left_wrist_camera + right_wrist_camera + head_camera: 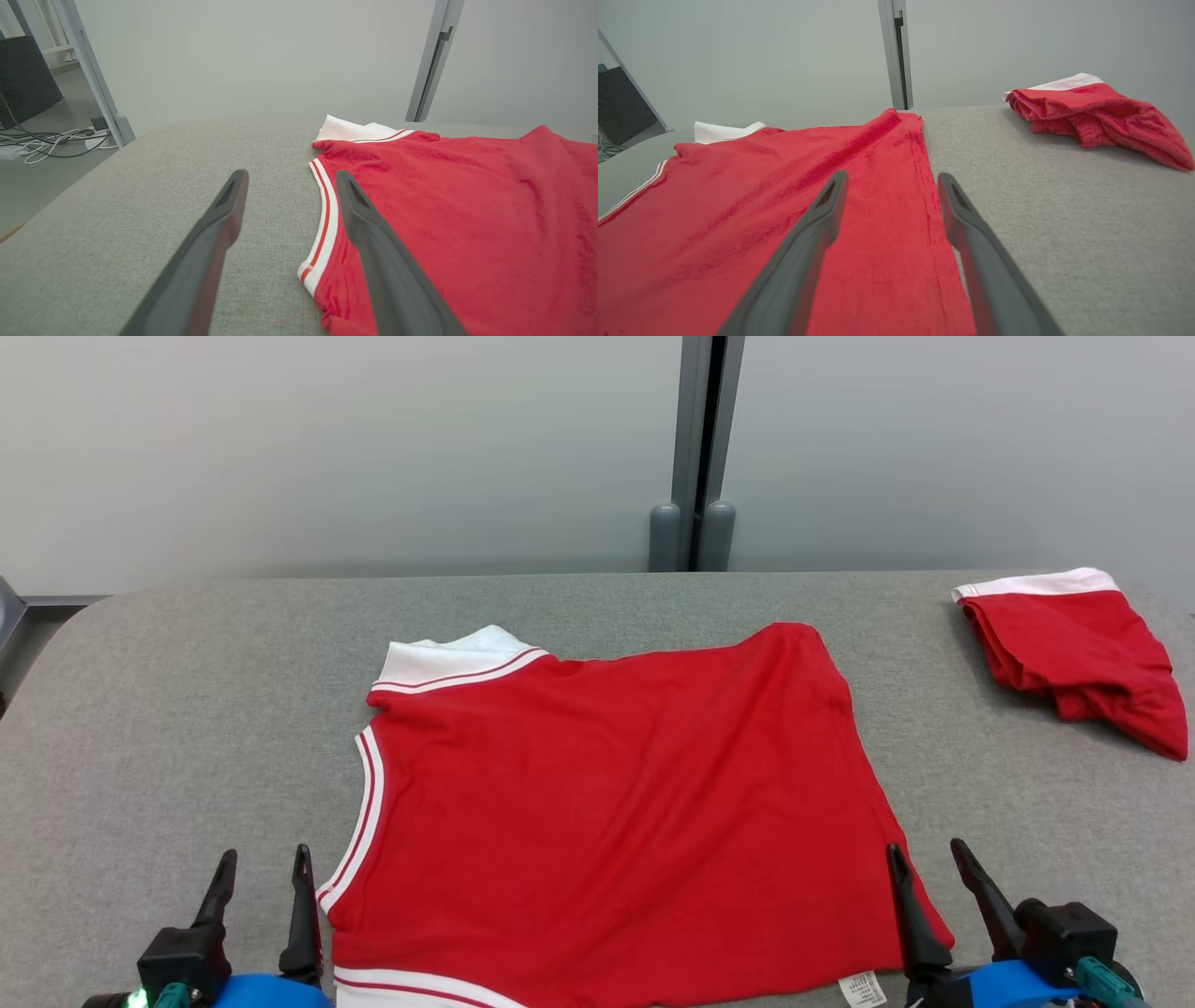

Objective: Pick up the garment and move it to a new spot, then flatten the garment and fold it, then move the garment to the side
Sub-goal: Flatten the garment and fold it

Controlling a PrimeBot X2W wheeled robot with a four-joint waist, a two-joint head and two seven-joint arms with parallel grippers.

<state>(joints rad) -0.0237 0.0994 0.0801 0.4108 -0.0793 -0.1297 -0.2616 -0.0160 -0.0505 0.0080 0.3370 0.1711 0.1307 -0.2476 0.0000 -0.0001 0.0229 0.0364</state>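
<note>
Left gripper (pixel 263 861): fingers spread wide, nothing held; inner finger over the striped edge, outer finger over bare table.
Right gripper (pixel 924 851): fingers likewise wide and empty; straddling the garment's right edge, one finger over red cloth, the other over table.
Step in hand: most likely a fold, judging by cloth lying nearly flat.
Doing it well: best to pinch both near corners at matching height, low enough to catch every layer, then lift and carry evenly toward the far edge for aligned edges; worth smoothing the slight ripples on the right side first.
Care tag (pixel 861 989): small white printed rectangle, poking out at the near hem beside the right gripper.
Garment (pixel 616 784): middle of the table, between the two grippers; red sleeveless top, soft knit with a faintly fuzzy nap, limp, likely to sag when lifted.
Neckline trim (pixel 366 803): white band with a red stripe, curving along the left edge.
Armhole (pixel 443 658): white band with a red stripe, at the far left corner, slightly bunched.
Table (pixel 168 709): grey woven covering, matte, rounded corner; by the look of it, enough grip to drag on the cloth.
Second garment (pixel 1083 649): red with a white band, loosely folded, far right, well apart.
Post (pixel 695 448): grey upright between pale wall panels, behind the table.
</note>
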